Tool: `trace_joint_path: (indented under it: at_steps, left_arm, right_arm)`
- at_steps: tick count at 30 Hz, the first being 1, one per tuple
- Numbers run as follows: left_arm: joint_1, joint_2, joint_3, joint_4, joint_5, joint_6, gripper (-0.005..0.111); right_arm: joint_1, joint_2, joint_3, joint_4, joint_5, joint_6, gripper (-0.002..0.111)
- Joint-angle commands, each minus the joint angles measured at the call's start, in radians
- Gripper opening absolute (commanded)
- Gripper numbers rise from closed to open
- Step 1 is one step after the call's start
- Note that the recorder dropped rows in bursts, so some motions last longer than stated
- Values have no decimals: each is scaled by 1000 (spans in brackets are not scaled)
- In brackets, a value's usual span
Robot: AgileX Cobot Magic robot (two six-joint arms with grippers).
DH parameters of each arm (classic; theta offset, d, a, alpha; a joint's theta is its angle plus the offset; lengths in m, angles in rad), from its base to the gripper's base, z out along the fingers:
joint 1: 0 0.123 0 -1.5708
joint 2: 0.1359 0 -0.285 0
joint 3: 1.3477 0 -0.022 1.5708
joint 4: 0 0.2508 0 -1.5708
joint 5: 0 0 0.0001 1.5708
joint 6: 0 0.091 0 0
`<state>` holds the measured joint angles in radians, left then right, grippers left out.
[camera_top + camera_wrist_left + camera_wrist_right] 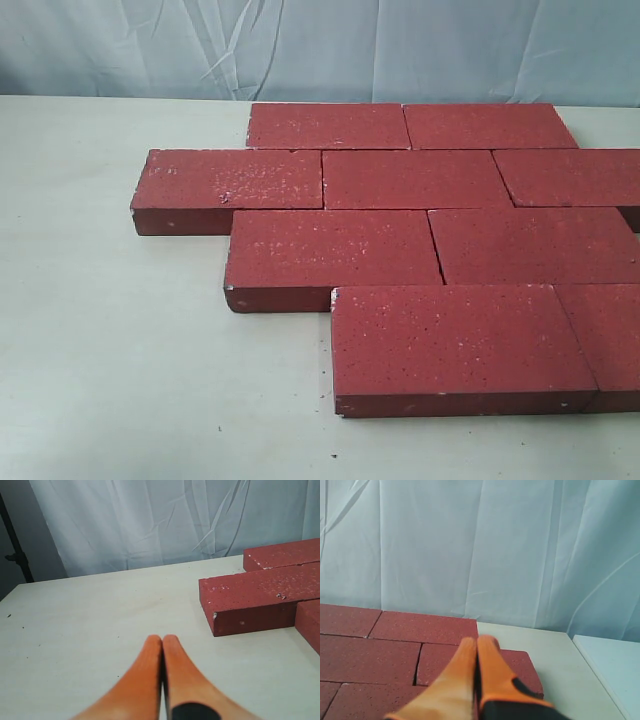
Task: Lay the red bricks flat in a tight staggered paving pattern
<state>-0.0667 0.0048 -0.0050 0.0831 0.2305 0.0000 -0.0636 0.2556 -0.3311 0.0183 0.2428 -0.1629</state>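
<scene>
Several dark-red bricks point(420, 180) lie flat on the pale table point(110, 350) in four staggered rows, edges touching. The nearest brick point(455, 345) sits at the front right; a narrow crack shows between two third-row bricks point(330, 250). Neither gripper shows in the exterior view. In the left wrist view my left gripper point(162, 639) is shut on nothing above bare table, apart from the leftmost brick's end point(260, 602). In the right wrist view my right gripper point(478, 641) is shut with nothing held, hovering over the bricks point(425, 627) near their right edge.
A pale blue wrinkled curtain point(320, 45) hangs behind the table. A dark stand point(15, 545) is beyond the table's left side. A separate light surface point(610, 670) lies past the table's right edge.
</scene>
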Motion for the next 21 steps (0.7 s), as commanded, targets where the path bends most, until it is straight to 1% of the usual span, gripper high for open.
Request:
trace_joint_path:
  at_steps: [1, 6, 9, 12, 21]
  left_arm:
    - [5, -5, 5, -4, 2, 0, 0]
    - [5, -5, 5, -4, 2, 0, 0]
    - [5, -5, 5, -4, 2, 0, 0]
    - [5, -5, 5, -4, 2, 0, 0]
    - [5, -5, 5, -4, 2, 0, 0]
  right_arm:
    - [-5, -35, 27, -5, -8, 7, -1]
    - [-5, -35, 31, 18, -3, 15, -1]
    - [-5, -60, 47, -18, -6, 106, -1]
    - [-5, -102, 84, -53, -14, 154, -1]
    - [-5, -201, 219, -53, -14, 163, -1]
